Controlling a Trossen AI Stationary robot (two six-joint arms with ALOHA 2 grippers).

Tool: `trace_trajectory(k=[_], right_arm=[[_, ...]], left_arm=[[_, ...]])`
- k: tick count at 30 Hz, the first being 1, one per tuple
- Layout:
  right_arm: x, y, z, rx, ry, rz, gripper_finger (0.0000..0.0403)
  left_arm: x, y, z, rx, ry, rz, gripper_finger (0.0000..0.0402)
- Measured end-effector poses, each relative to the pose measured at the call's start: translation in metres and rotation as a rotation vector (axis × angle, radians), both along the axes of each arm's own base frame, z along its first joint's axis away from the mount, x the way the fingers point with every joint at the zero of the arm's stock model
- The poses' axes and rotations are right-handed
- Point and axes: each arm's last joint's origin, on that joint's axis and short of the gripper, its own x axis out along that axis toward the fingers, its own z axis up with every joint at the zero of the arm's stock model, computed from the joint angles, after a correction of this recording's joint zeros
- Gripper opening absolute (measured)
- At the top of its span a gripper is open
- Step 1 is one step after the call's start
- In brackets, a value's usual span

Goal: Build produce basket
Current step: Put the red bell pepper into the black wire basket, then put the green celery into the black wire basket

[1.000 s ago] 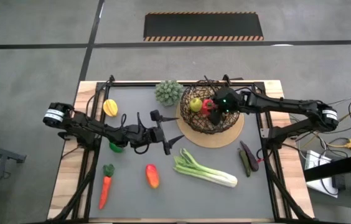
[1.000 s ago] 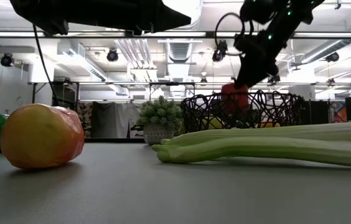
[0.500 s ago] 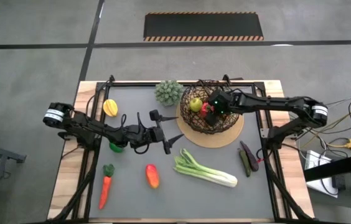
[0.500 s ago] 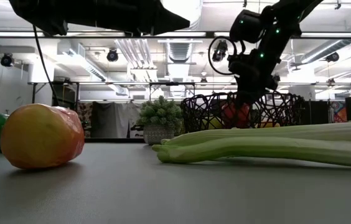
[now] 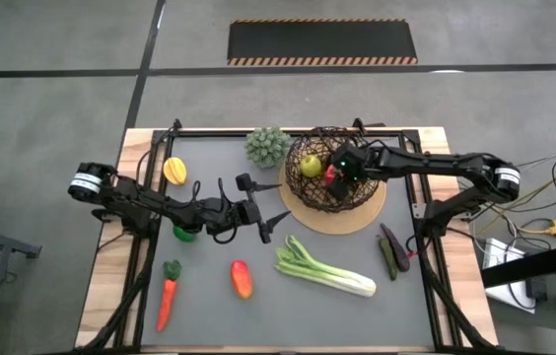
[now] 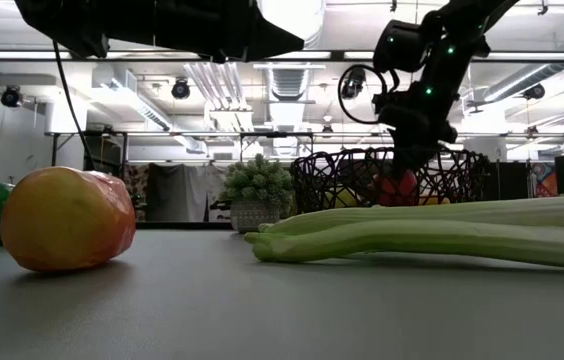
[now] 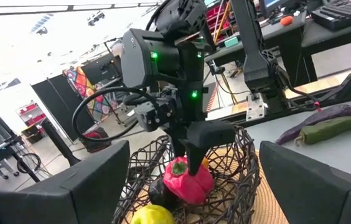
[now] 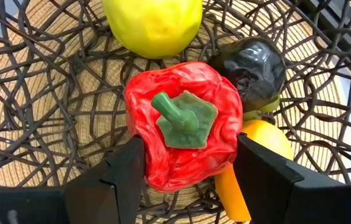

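Note:
The basket (image 5: 299,157), a dark wire-mesh bowl, stands on a tan mat (image 5: 342,223) at the far right. Inside lie a yellow-green fruit (image 8: 154,25), a dark purple piece (image 8: 253,65) and an orange piece (image 8: 262,140). My right gripper (image 8: 190,146) reaches down into the basket, shut on a red pepper (image 8: 182,134). My left gripper (image 5: 276,222) hovers open and level over mid-table, pointing at the basket. On the table lie a leek (image 5: 325,268), a carrot (image 5: 167,294) and an orange-red piece (image 5: 242,279). My right gripper pinches the red pepper's two opposite sides (image 8: 139,146) between its two fingers, one finger (image 8: 122,177) on each flank. The fingers slant down from above. The pepper stays upright, green stem up, low inside the basket (image 7: 188,180) beside the dark purple piece.
A small potted plant (image 5: 267,146) stands just left of the basket. A yellow piece (image 5: 174,171) and a green piece (image 5: 183,233) lie at the left. A purple eggplant and a green pod (image 5: 391,251) lie near the right edge.
My right gripper has gone down into the basket with the red pepper and tipped more steeply downward. The pepper has dropped from rim height to low inside the mesh.

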Motion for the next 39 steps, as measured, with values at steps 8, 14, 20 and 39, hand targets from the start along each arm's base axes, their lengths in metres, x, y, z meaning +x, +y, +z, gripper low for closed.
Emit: trace_trajectory(k=[8,14,20,39], right_arm=[[0.004,-0.002,-0.009,0.008,0.033,0.0,0.0221],[0.003,-0.002,-0.008,0.002,0.035,-0.006,0.0283],[0.0,-0.001,-0.002,-0.005,0.019,-0.014,0.0323],[-0.001,0.019,0.069,0.034,0.085,0.035,0.0327]], left_arm=[[0.0,0.0,0.0,-0.001,0.0,0.0,0.0338],[0.0,0.0,0.0,-0.001,-0.001,0.0,0.0338],[0.0,0.0,0.0,-0.001,-0.001,0.0,0.0338],[0.0,-0.001,0.0,-0.027,-0.011,-0.006,0.0338]])
